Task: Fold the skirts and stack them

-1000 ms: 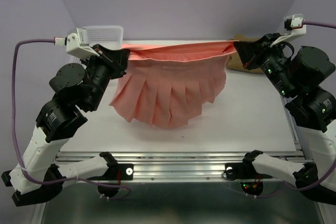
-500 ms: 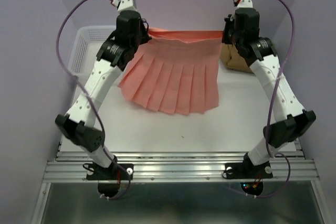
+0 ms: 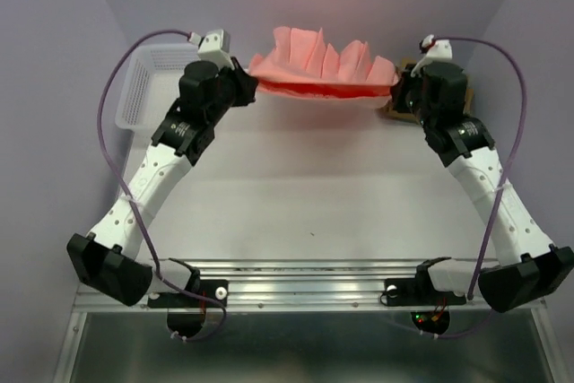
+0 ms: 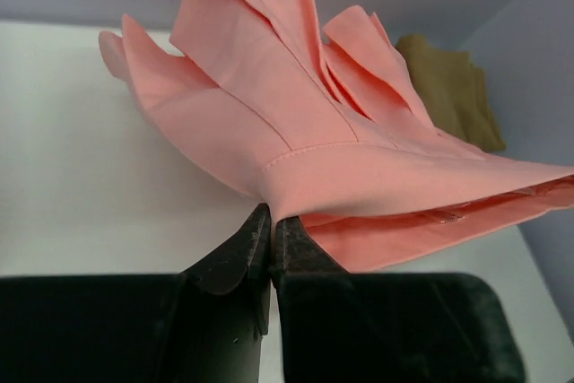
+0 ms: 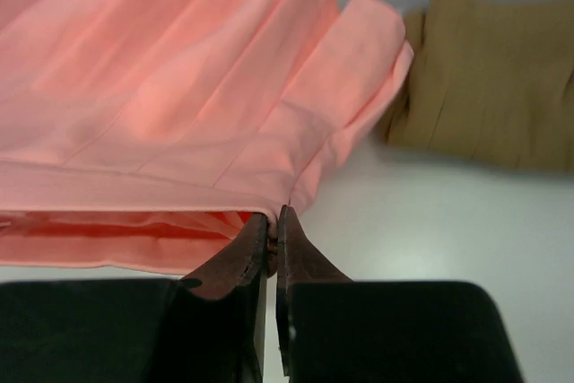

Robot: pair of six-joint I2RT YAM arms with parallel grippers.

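The salmon-pink skirt (image 3: 318,67) hangs stretched between both grippers at the far edge of the table, its pleats flung up and back toward the wall. My left gripper (image 3: 251,87) is shut on the waistband's left corner (image 4: 273,208). My right gripper (image 3: 395,89) is shut on the right corner (image 5: 276,213). A tan-brown skirt (image 5: 493,78) lies folded on the table at the back right, partly hidden behind the right arm in the top view (image 3: 395,107). No grey skirt shows.
A white lattice basket (image 3: 143,87) stands at the back left, beside the left arm. The white table (image 3: 314,195) lies below the arms. Purple walls close in the back and sides.
Both grippers swung the pink skirt toward the back wall. Its pleats, which hung below the grippers, have flipped up and over the waistband.
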